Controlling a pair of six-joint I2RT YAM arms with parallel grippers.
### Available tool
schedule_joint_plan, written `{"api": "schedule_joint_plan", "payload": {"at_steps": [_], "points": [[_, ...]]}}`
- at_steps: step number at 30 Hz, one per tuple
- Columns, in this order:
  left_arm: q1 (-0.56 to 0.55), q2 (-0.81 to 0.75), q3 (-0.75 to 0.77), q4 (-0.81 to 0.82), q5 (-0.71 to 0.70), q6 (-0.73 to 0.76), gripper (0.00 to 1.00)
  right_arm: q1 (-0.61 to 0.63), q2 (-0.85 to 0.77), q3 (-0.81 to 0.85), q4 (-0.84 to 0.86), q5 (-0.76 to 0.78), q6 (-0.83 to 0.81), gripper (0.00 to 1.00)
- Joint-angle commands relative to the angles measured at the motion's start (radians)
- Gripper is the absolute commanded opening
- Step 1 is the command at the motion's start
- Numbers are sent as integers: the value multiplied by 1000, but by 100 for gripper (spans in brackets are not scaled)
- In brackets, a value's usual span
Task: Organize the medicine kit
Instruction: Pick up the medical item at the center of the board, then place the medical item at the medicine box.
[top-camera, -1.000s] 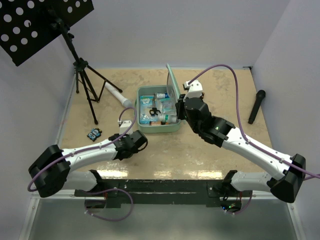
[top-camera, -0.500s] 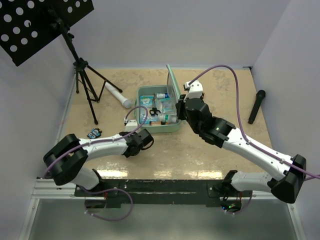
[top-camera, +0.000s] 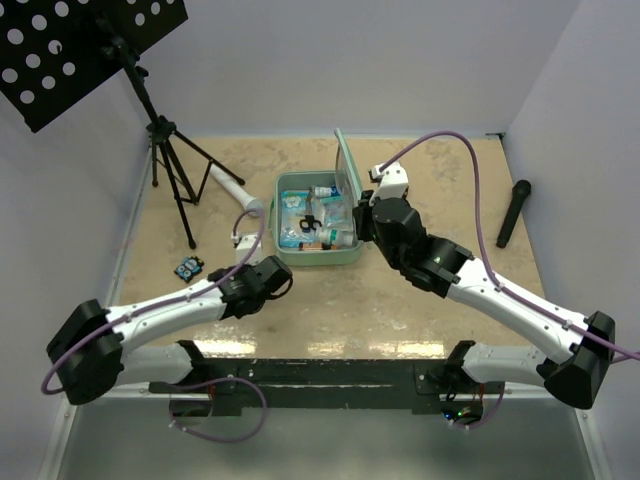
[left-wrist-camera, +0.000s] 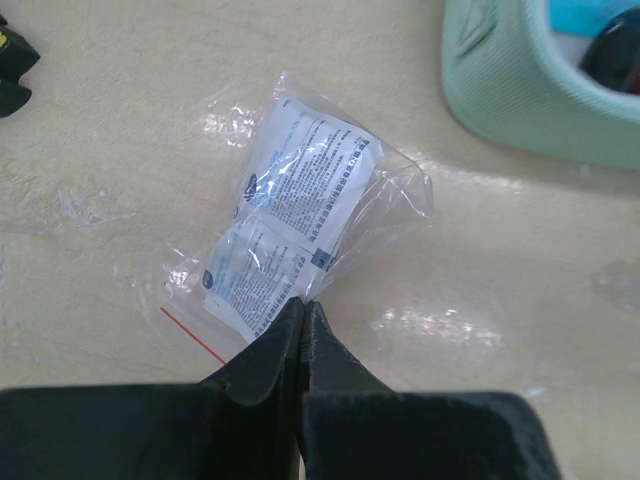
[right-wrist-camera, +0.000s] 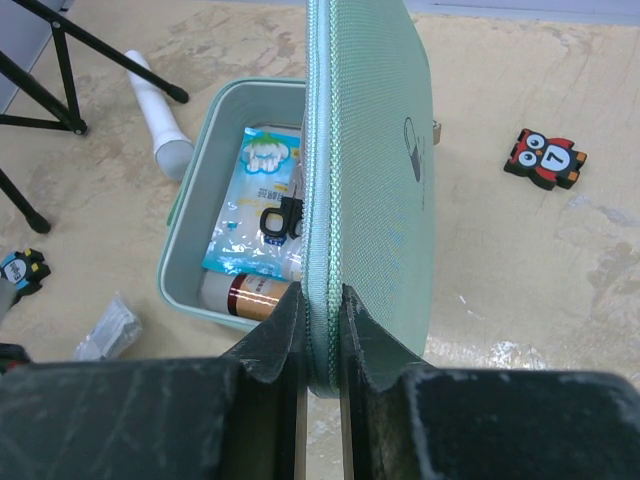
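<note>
**Both end effectors gripping, the kit open between them**

My left arm lies low and long over the counter, its forearm running rightward and its wrist bent toward the far side. My left end effector has its fingers pressed together on the near corner of a clear plastic packet with two printed white sachets inside. The rest of the packet fans out ahead of the fingertips. I cannot tell whether it rests on the counter or hangs just above it.

The medicine kit sits ahead and to the right of that end effector, apart from the packet.

My right arm reaches in diagonally from the right, elbow raised and wrist level. My right end effector is clamped on the edge of the kit's lid, one finger on each face. The lid stands upright. Left of these fingers the open tray holds packets and a brown bottle.
</note>
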Motion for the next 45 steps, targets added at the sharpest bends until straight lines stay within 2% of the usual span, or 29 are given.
{"api": "schedule_joint_plan", "payload": {"at_steps": [1, 11, 16, 22, 28, 32, 36, 41, 45], "points": [[3, -122, -11, 18, 19, 7, 0, 0, 15, -1, -63, -28, 3, 0], [3, -385, 47, 133, 102, 35, 0, 0, 24, 16, -78, -31, 8, 0], [6, -478, 46, 312, 195, 73, 0, 0, 26, 11, -78, -36, 13, 0], [23, -493, 41, 550, 311, 78, 0, -1, 31, 11, -78, -39, 14, 0], [95, -433, 47, 786, 439, 33, 0, 0, 34, 10, -78, -41, 17, 0], [216, -355, 29, 984, 605, -49, 0, -1, 31, 10, -80, -39, 19, 0], [285, -251, 26, 1214, 745, -134, 0, 0, 29, 8, -84, -36, 20, 0], [311, -67, 96, 1404, 910, -220, 0, 0, 31, 4, -87, -34, 19, 0], [313, 18, 76, 1573, 927, -313, 0, 0, 29, 10, -97, -25, 19, 0]]}}
